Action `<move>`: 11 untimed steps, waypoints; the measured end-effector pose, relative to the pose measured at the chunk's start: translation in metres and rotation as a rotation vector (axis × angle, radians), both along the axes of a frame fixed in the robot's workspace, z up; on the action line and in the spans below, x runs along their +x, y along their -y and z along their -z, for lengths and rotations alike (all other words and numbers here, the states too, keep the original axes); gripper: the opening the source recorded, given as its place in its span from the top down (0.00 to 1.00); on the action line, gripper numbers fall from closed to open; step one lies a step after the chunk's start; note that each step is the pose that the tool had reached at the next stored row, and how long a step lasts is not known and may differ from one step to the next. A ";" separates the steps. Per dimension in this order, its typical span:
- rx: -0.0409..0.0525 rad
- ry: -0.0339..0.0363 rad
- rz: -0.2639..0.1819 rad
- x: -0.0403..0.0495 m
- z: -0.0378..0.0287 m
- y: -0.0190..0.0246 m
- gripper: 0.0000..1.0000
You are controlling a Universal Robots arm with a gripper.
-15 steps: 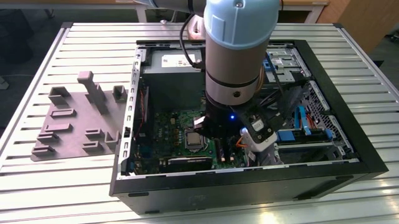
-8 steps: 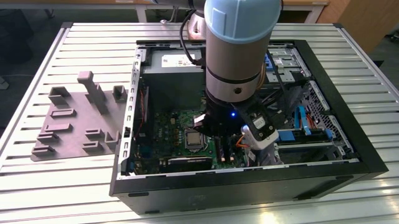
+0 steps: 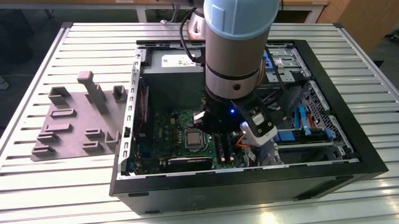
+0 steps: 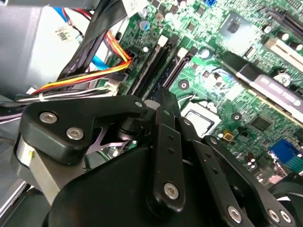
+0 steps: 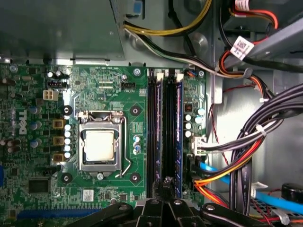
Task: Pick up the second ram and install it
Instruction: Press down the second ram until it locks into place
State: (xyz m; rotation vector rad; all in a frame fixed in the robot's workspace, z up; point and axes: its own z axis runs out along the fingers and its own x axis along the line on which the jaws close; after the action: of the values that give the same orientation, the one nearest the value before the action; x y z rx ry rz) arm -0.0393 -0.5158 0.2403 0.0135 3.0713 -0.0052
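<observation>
The black metal gripper point(image 5: 165, 196), its fingers drawn together on nothing visible, is held over the green board's long black slots point(image 5: 156, 132). The flat dark memory stick point(image 5: 177, 132) is seated there, bundled cables point(image 5: 246, 156) alongside.

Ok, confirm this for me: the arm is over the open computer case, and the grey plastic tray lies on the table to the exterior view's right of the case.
One thing is wrong. The grey plastic tray lies to the exterior view's left of the open computer case, not to its right, as the exterior view shows. The arm is indeed over the case.
</observation>
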 end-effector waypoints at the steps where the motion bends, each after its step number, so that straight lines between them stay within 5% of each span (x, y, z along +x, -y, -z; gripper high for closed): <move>1: -0.0001 0.0000 0.000 0.0000 0.0000 -0.0014 0.89; 11: -0.0001 0.0000 0.000 0.0000 0.0000 -0.0175 0.89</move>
State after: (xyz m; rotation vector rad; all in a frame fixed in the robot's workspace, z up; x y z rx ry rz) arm -0.0393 -0.4983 0.2403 0.0136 3.0714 -0.0053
